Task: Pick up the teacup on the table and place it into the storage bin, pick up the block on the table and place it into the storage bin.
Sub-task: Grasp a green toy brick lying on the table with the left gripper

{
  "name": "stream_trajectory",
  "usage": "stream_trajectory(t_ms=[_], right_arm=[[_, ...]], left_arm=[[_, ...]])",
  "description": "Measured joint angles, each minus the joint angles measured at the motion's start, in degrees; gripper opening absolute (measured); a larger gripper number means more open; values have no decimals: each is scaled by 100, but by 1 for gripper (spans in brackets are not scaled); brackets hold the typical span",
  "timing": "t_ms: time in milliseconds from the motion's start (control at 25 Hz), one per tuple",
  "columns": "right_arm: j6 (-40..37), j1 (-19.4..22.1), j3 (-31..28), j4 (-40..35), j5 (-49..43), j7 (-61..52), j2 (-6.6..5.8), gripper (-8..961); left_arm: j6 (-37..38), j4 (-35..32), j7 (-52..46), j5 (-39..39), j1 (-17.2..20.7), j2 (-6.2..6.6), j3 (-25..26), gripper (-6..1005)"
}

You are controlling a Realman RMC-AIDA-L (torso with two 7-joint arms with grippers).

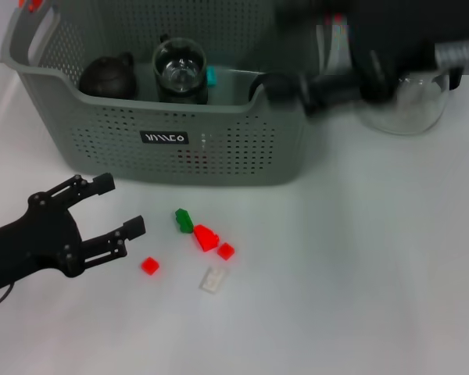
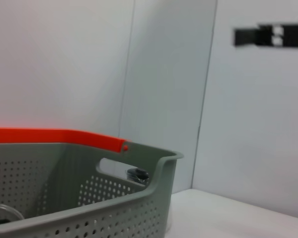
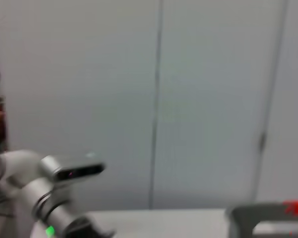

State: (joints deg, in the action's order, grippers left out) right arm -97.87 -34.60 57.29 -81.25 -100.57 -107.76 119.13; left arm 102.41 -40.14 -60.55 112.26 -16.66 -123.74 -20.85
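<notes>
The grey storage bin (image 1: 219, 144) stands at the back left of the table; its rim (image 2: 159, 171) and an orange handle show in the lower left of the left wrist view, and a corner (image 3: 260, 218) shows in the right wrist view. Inside it sit a dark rounded pot (image 1: 108, 76) and a glass vessel (image 1: 180, 69). On the table in front of the bin lie small blocks: a green one (image 1: 184, 220), three red ones (image 1: 205, 237) and a white one (image 1: 213, 279). My left gripper (image 1: 121, 205) hovers open to the left of them. My right arm (image 1: 336, 86) is a blur reaching over the bin's right rim. I cannot pick out the teacup for certain.
A clear glass vessel (image 1: 402, 105) stands on the table to the right of the bin, under the right arm. White table surface stretches across the front and the right side.
</notes>
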Motion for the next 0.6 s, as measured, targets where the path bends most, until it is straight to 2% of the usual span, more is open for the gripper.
stream_trajectory(t_ms=[120,240,440,600], right_arm=[[-321,456,55,257,-209,370,65,888],[-415,676,94,704,-490,549,88,887],[-331,729,50,1559,-971,633,73,886],[-163,674,50,1792,-1285,629,85,886]], left_arm=[[15,-21,0,78,-83,19,-83,843],[-24,-154,-30,356,-214,43,-266,842],[-284,-738,-634,1141,-538,45,-686,842],[-676,-1347,-1499,1727,-740,-10,-1370,842]])
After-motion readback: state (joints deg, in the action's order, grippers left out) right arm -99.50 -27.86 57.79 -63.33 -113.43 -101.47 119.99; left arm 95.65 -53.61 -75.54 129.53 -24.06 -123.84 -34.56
